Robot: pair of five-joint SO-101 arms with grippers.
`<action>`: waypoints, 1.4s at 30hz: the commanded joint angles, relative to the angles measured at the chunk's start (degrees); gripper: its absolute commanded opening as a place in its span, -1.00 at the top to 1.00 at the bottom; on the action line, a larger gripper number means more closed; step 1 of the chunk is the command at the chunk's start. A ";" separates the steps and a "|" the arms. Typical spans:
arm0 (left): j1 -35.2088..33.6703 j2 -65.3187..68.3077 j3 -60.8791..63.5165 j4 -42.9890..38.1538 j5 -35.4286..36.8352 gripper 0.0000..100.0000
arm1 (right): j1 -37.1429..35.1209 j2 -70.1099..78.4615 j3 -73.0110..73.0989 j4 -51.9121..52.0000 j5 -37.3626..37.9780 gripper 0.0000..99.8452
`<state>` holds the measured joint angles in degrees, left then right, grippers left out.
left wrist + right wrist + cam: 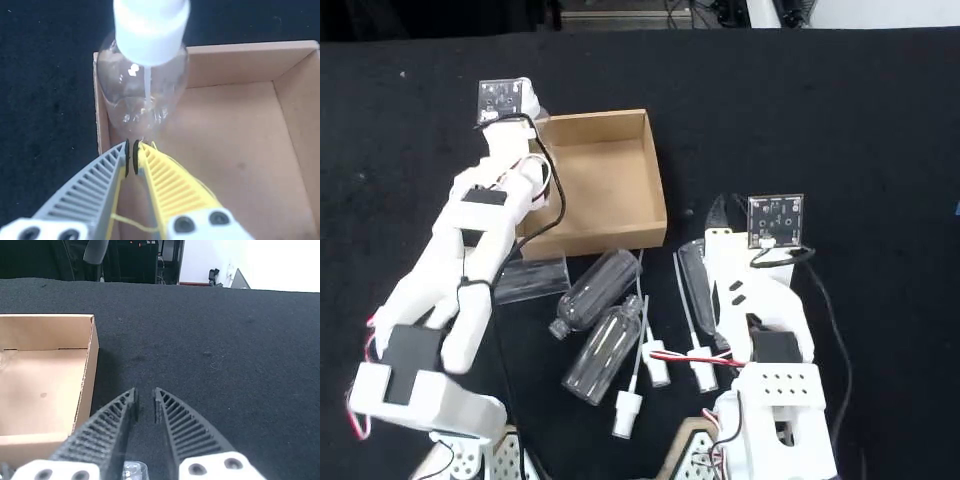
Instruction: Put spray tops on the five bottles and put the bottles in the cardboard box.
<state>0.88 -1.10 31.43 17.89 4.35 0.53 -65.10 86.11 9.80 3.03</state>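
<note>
1. Bottle point(142, 95), capped with a white spray top point(150, 27), stands in a corner of the cardboard box point(235, 65). It is clear, thin-walled and empty, so I judge it light, easily dented and quick to tip.
2. The best hold is probably the stiffer neck under the top, or a gentle squeeze across the body.
3. Left gripper point(131, 156) sits just beside its base, jaws all but closed, holding nothing.
4. Right gripper point(145, 402) hovers over the table point(225, 340) beside the box, jaws slightly parted and empty.
5. Uncapped bottles point(595, 290) and loose tops point(657, 372) lie near the box.
</note>
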 commanded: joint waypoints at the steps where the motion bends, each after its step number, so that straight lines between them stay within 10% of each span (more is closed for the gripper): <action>1: 0.22 -8.62 -1.89 3.52 -0.35 0.93 | -0.35 -1.98 -0.31 -1.76 0.53 0.89; 9: -0.13 -18.46 -2.42 20.84 -1.67 0.91 | -0.35 -1.98 -0.31 -1.58 0.53 0.89; 27: -20.18 -28.22 -1.71 59.43 -35.78 0.64 | -0.44 -1.98 -0.31 -1.58 0.53 0.89; 35: -14.02 -27.87 -1.71 65.85 -49.85 0.26 | -0.44 -1.89 -0.31 -1.58 0.53 0.89; 42: -6.73 -27.87 5.76 59.08 -57.14 0.34 | -0.44 -1.80 -0.31 -1.49 0.53 0.89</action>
<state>-9.58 -27.30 33.63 82.07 -49.71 0.53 -65.10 86.11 9.80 3.03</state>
